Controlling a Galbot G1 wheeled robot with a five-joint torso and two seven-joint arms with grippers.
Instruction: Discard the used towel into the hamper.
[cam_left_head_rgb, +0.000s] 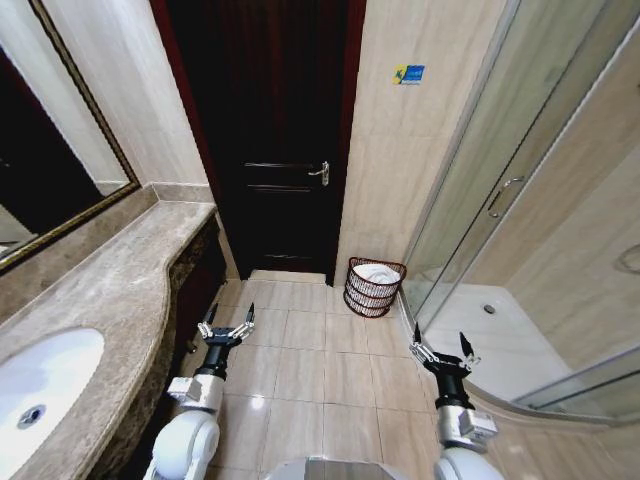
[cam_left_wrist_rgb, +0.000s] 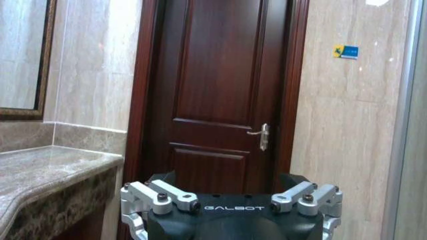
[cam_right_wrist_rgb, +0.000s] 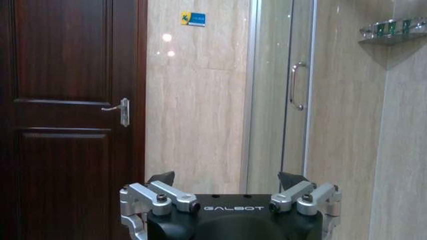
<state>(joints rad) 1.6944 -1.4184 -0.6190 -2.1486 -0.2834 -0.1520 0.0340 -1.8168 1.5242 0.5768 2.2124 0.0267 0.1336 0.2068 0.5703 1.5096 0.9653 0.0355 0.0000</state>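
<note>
Reddish-brown wire hamper (cam_left_head_rgb: 375, 287), white towel (cam_left_head_rgb: 377, 272) inside, is seen well ahead of both grippers. Left gripper (cam_left_head_rgb: 227, 322) and right gripper (cam_left_head_rgb: 442, 346) are held wide, empty

Bathroom, likely a hotel or home. Marble vanity counter (cam_left_head_rgb: 110, 290) with white sink (cam_left_head_rgb: 40, 385) at lower left, framed mirror (cam_left_head_rgb: 50, 170) upper left, glass shower stall (cam_left_head_rgb: 520, 210) on the right, dark wooden door (cam_left_head_rgb: 270, 130) at center, beige tiled floor (cam_left_head_rgb: 310, 370) and walls.
</note>
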